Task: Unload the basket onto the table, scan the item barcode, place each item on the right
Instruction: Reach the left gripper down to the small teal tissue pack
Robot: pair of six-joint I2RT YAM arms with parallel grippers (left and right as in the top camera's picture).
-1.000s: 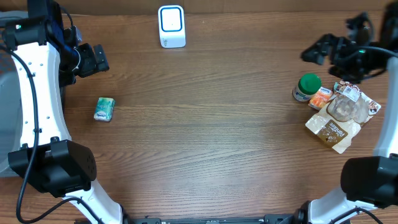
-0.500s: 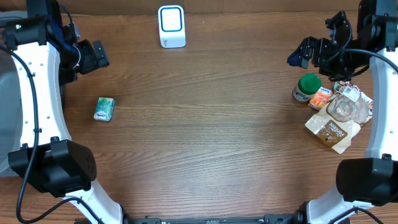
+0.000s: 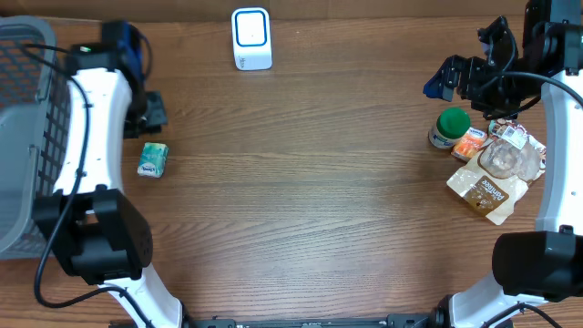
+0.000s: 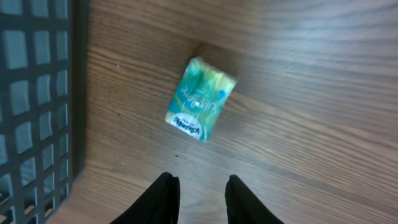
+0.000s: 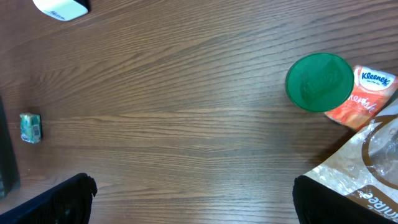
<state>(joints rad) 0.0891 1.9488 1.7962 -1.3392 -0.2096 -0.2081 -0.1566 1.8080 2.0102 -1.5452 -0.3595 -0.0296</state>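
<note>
A small green tissue pack (image 3: 153,160) lies flat on the wooden table at the left, also seen in the left wrist view (image 4: 200,99) and, far off, in the right wrist view (image 5: 30,127). My left gripper (image 3: 154,113) hovers just behind the pack; its jaws (image 4: 202,194) stand a narrow gap apart with only bare table between them. The white scanner (image 3: 251,38) stands at the back centre. My right gripper (image 3: 445,79) hangs wide open above the table at the right, just behind the green-lidded jar (image 3: 449,127), holding nothing (image 5: 193,199).
A grey wire basket (image 3: 27,137) sits at the left edge, close beside the tissue pack (image 4: 37,93). At the right lie an orange Kleenex pack (image 3: 470,143), a clear wrapped item (image 3: 510,157) and a brown snack bag (image 3: 485,191).
My left arm has swung in over the table towards the tissue pack and its jaws have narrowed. The basket has come into view. The right gripper shifted slightly, then held still.
</note>
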